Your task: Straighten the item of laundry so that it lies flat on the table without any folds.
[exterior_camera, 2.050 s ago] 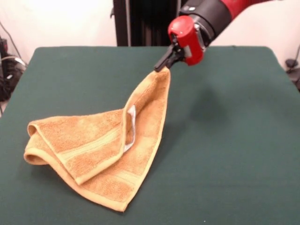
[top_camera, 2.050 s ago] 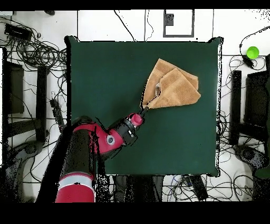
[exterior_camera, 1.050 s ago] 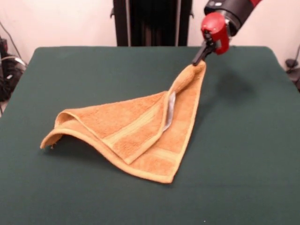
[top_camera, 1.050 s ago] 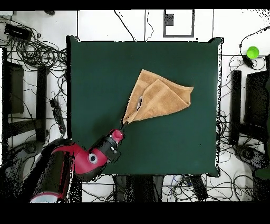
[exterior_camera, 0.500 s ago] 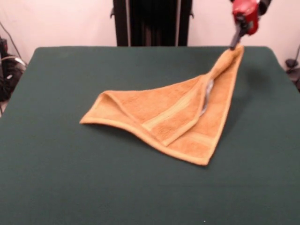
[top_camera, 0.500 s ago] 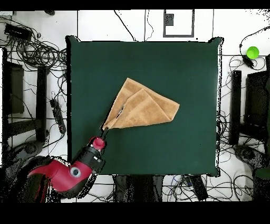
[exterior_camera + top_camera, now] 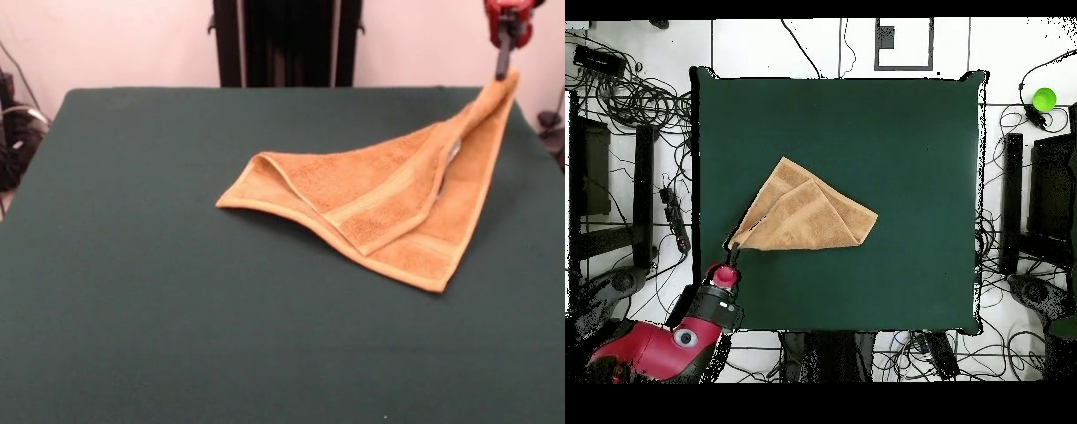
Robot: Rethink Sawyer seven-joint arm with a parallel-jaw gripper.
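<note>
Gripping one corner of the orange-tan terry towel (image 7: 388,208), the gripper (image 7: 504,71) appears in the front view at the top right edge, its dark fingers closed on the raised tip of the cloth. From that pinched corner the towel slopes down to the dark green table (image 7: 132,291), where the rest of it lies right of centre. A triangular flap with a woven band (image 7: 375,205) is doubled over the lower layer, and a second band (image 7: 439,249) runs along the hem nearest the camera. A sliver of the white label (image 7: 451,155) shows in the fold just below the lifted corner. The folded edge at the left of the cloth stands slightly proud of the table.

The overhead view shows the red and black arm (image 7: 660,345) at the lower left, beyond the table's edge, with the gripper (image 7: 732,256) just at that edge and clamped on the towel's (image 7: 805,218) pointed corner. The cloth fans out from that point toward the middle of the table (image 7: 905,130), with at least two overlapping layers visible.

As a judgement of progress, the task is only part done: one corner is drawn out taut, yet the towel is folded on itself and partly lifted. Opening the overlapped flap and laying the held corner down flat remain.
</note>
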